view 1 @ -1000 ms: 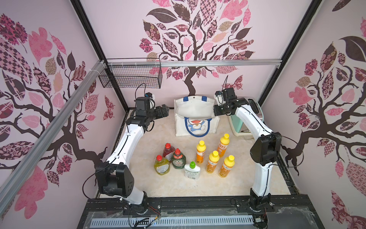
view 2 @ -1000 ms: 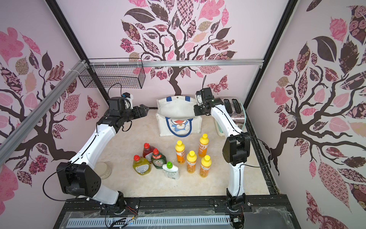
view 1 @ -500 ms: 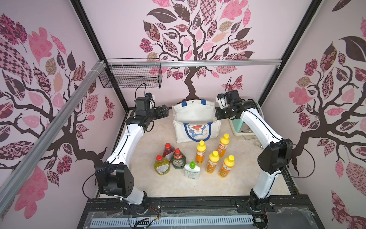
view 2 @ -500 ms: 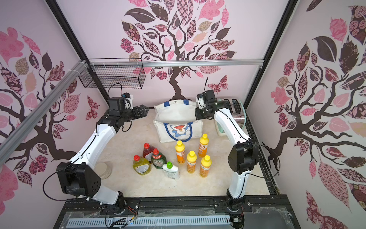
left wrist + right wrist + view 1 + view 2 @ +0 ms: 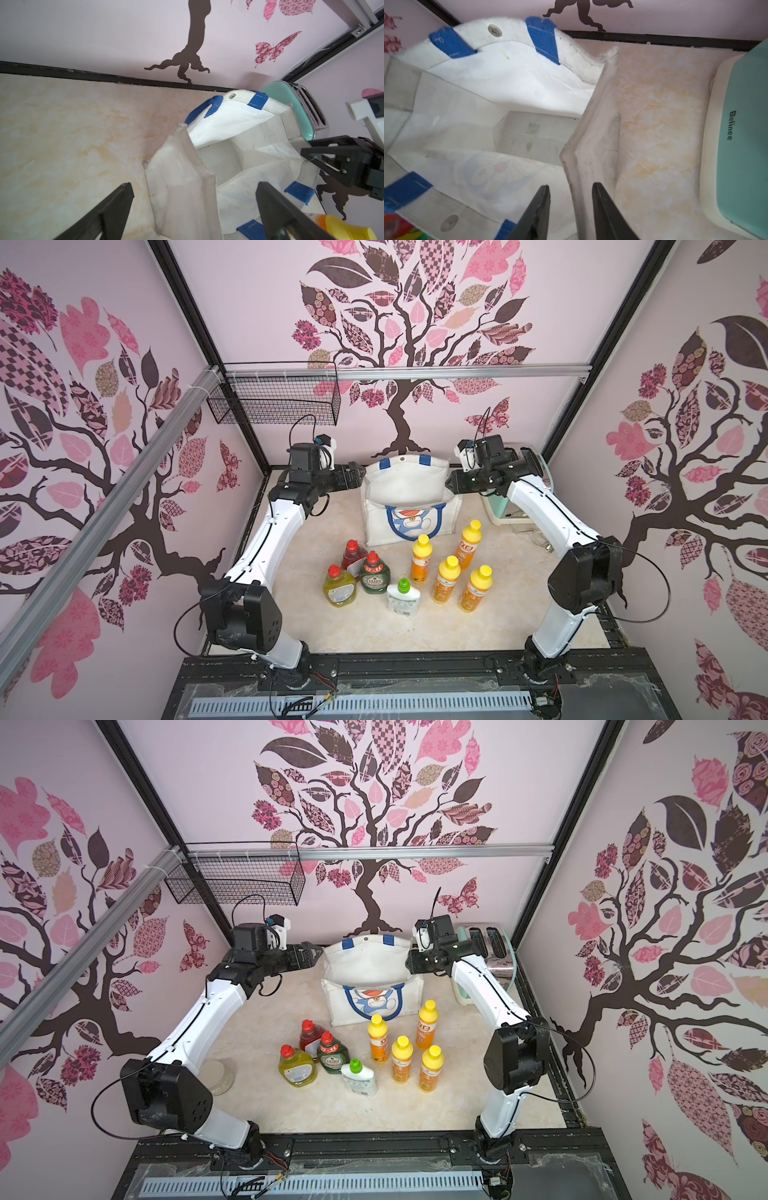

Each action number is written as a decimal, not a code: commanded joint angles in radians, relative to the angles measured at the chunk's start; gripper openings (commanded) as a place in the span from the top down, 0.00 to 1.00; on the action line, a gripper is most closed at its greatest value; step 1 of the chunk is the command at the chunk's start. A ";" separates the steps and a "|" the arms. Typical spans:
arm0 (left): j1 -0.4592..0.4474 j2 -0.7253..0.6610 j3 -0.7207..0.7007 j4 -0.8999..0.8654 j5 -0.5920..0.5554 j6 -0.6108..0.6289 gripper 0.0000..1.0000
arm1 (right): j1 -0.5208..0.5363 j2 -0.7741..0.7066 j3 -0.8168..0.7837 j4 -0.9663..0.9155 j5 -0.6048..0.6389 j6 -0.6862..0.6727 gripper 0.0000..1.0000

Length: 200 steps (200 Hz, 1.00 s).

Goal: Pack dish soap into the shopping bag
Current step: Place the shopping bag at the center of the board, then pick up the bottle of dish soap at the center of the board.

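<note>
Pink tree-decal walls, marbled table [image 5: 374,626]. The shopping bag [image 5: 409,489] stands between my two claws, mouth up, nothing inside that I can see. Left claw [image 5: 193,185] is released wide, just beside its side wall, touching nothing. Right claw [image 5: 569,186] is parted and straddles the opposite side rim, not pinching it as far as I can tell. The dish soap [image 5: 446,580], eight upright bottles, is well apart from both claws, back toward my bases. Bag is likely soft, light and floppy: take the rim or the blue handles [image 5: 544,39]. Bottles are likely stiff, slick and weighty, the tall ones tippy: grip mid-body.
</note>
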 commanded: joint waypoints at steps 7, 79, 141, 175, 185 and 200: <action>-0.032 0.053 0.058 -0.029 0.013 0.054 0.02 | 0.009 -0.058 0.013 0.016 0.026 0.010 0.48; -0.035 0.125 0.128 -0.155 -0.066 0.101 0.05 | 0.030 -0.311 -0.143 -0.042 0.184 -0.003 0.42; -0.036 0.096 0.113 -0.112 -0.006 0.081 0.05 | 0.123 -0.593 -0.367 -0.090 0.310 0.002 0.40; -0.044 0.076 0.089 -0.077 -0.035 0.064 0.04 | 0.144 -0.667 -0.483 -0.045 0.344 0.006 0.38; -0.046 0.076 0.088 -0.078 -0.034 0.063 0.03 | 0.143 -0.685 -0.516 -0.011 0.323 0.008 0.38; -0.049 0.079 0.089 -0.079 -0.038 0.061 0.04 | 0.145 -0.697 -0.557 0.040 0.293 0.003 0.41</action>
